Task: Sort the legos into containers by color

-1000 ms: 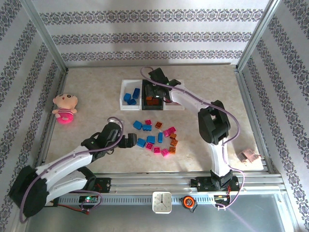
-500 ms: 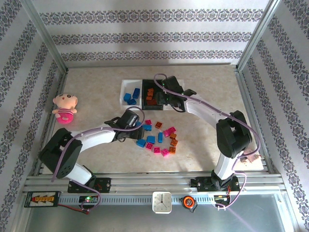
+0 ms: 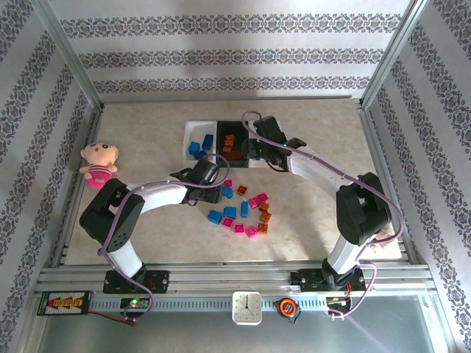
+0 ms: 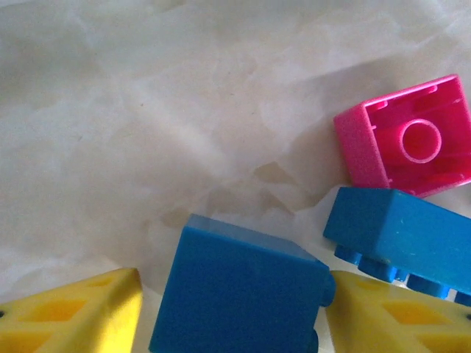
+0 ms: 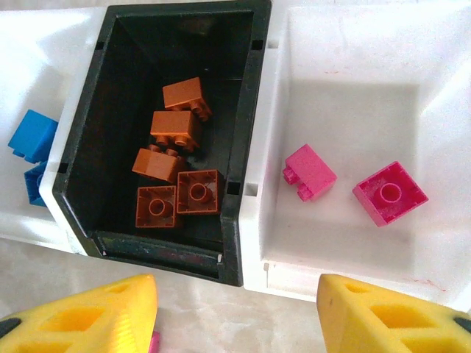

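From above, the left arm (image 3: 158, 195) lay stretched across the tabletop (image 3: 147, 132), with the left jaws down at the left edge of the loose legos (image 3: 246, 209), a blue, pink and orange scatter mid-table. The right arm (image 3: 316, 165) reached far, its right jaws over the containers (image 3: 186, 143) in their far row, and a plush doll (image 3: 99, 165) sat well off left. On the left wrist, a blue brick (image 4: 243, 294) lay between the yellow fingers (image 4: 81, 309), one against it and a sliver of tabletop beside the other, so whether the left jaws truly pinched it I could not tell. A second blue brick (image 4: 401, 239) and a pink brick (image 4: 408, 140) lay just beyond. On the right wrist, the right jaws stood open and empty near the black bin (image 5: 250, 125), which held five orange bricks (image 5: 176, 131). Two pink bricks (image 5: 309, 171) lay in the right white bin (image 5: 353, 44), and blue bricks (image 5: 33, 136) in the left white bin (image 5: 44, 73).
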### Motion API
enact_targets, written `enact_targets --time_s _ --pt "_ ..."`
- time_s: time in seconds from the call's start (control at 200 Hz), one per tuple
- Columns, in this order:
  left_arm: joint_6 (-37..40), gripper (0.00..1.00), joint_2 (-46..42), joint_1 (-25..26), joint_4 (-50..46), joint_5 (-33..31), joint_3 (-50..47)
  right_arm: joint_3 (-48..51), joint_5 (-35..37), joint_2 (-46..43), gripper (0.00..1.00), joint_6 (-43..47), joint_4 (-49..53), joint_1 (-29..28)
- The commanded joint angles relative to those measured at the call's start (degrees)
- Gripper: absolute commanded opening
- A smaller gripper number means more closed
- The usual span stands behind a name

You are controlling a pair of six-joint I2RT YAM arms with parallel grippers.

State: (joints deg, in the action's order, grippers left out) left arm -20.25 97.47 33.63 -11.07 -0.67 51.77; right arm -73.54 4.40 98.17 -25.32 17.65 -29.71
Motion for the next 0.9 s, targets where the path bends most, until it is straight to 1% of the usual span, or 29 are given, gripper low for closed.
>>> enact_targets --time_s 0.0,0.125,0.235,0.38,0.47,0.53,0.605,0.69,0.8,0.894 --pt "1.5 0.60 0.4 -0.7 1.7 0.2 0.8 1.3 -0.8 -1.8 0.59 -0.6 -0.9 0.4" --pt "0.9 0.47 -1.5 -0.7 1.5 1.1 -0.5 2.0 -0.9 -2.6 0.59 -0.8 -1.0 0.5" --pt "-0.8 0.39 -6.4 -0.7 1.2 1.7 -3.6 3.9 -1.5 -4.4 0.59 -1.0 -1.2 0.8" --pt "-3.6 0.37 -15.9 -1.4 -0.1 2.2 -7.5 8.5 -2.2 -8.6 0.59 -1.2 -1.5 0.8" --pt "-5.1 0.37 -21.2 -4.1 -0.3 3.4 -7.7 12.2 -2.6 -12.1 0.59 -1.4 -1.6 0.8" --pt "-5.5 0.37 -22.6 -6.3 -0.2 3.6 -6.2 14.6 -2.9 -14.2 0.59 -1.6 -1.9 0.7" --pt "-5.6 0.36 -21.1 -9.1 0.2 3.5 -2.5 17.2 -3.4 -16.3 0.59 -2.0 -2.0 0.5" --pt "-6.1 0.36 -16.8 -11.9 2.4 3.9 2.0 19.3 -3.6 -18.3 0.59 -2.2 -1.7 0.5" --pt "-6.8 0.34 -8.2 -14.8 4.9 5.7 9.2 21.7 -2.9 -20.5 0.60 -2.3 -1.2 0.4" --pt "-6.1 0.33 -0.9 -15.8 4.5 5.0 15.8 23.2 -2.6 -22.3 0.60 -2.3 -0.3 0.4"
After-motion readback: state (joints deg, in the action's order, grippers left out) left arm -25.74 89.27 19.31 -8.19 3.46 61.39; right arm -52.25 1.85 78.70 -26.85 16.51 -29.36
